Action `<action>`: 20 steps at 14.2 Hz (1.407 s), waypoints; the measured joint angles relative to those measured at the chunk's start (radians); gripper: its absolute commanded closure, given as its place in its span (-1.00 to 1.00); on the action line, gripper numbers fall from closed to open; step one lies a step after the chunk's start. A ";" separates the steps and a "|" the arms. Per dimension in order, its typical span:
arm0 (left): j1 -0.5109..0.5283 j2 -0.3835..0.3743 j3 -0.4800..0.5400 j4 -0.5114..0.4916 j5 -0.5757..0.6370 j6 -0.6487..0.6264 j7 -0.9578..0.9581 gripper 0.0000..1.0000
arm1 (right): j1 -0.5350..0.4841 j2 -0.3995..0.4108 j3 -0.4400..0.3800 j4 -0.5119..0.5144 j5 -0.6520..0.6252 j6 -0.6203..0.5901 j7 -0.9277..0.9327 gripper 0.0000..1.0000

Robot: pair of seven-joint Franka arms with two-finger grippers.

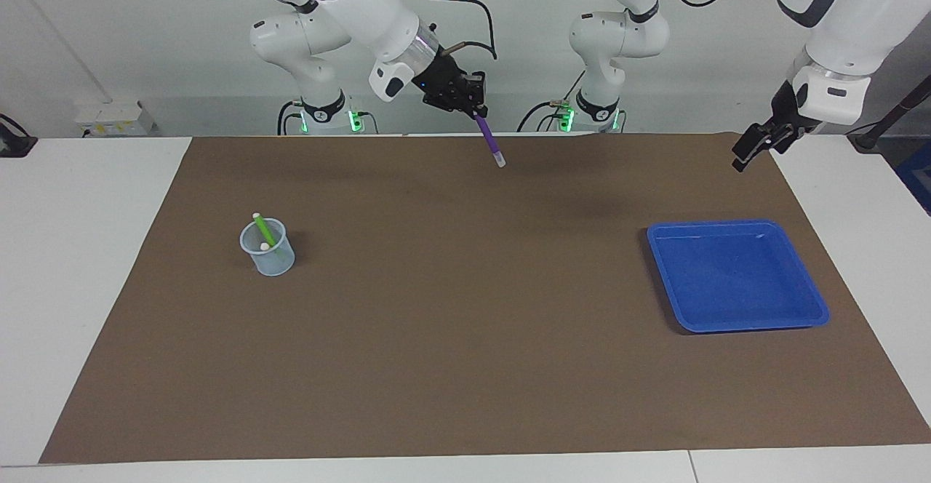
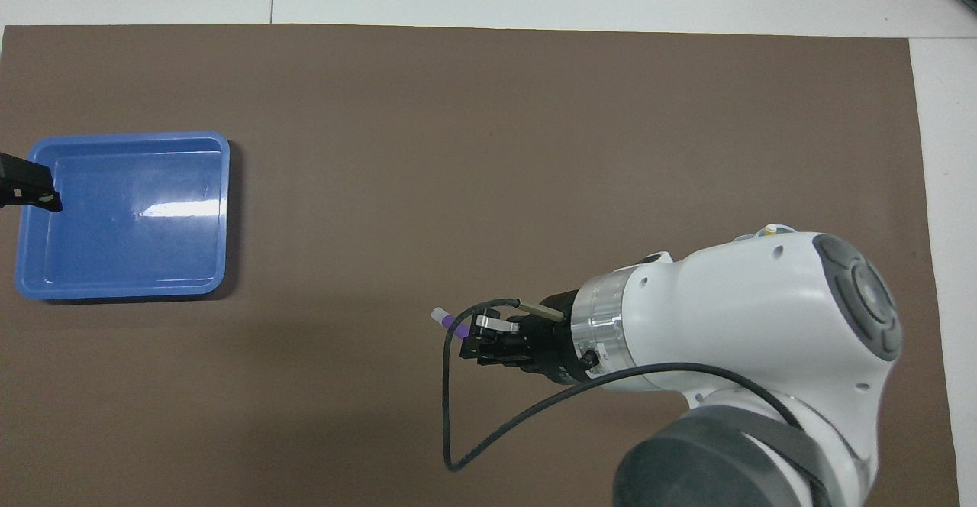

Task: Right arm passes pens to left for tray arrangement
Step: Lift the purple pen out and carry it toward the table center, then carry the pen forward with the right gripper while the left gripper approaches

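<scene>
The purple pen is held by its upper end in the right end effector, whose fingers are closed on it. The pen hangs tilted, whitish tip down, in the air over the middle of the brown mat, well in from the robots' edge. The green pen is seen leaning in the translucent cup, which stands toward the right arm's end of the worktop; a second whitish tip shows inside the cup. The blue tray is set flat toward the left arm's end. The left end effector is raised at that end, well away from the robots' edge, fingers spread wide and holding nothing.
</scene>
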 measured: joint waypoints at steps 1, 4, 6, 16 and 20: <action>-0.001 -0.001 -0.003 0.000 0.000 -0.003 -0.045 -1.00 | 0.010 0.000 0.000 0.000 0.000 0.006 0.011 1.00; -0.004 -0.003 -0.016 -0.003 -0.016 -0.028 -0.192 -1.00 | 0.042 0.000 0.000 -0.001 0.018 0.018 0.034 1.00; -0.015 -0.008 -0.020 -0.011 -0.062 -0.034 -0.297 -1.00 | 0.050 -0.001 0.000 -0.001 0.020 0.021 0.039 1.00; -0.032 -0.043 -0.020 -0.152 -0.309 0.243 -0.748 -0.98 | 0.054 -0.001 -0.001 -0.001 0.027 0.038 0.040 1.00; -0.082 -0.112 -0.041 -0.297 -0.314 0.282 -0.799 -0.94 | 0.068 -0.001 -0.001 -0.003 0.069 0.108 0.055 1.00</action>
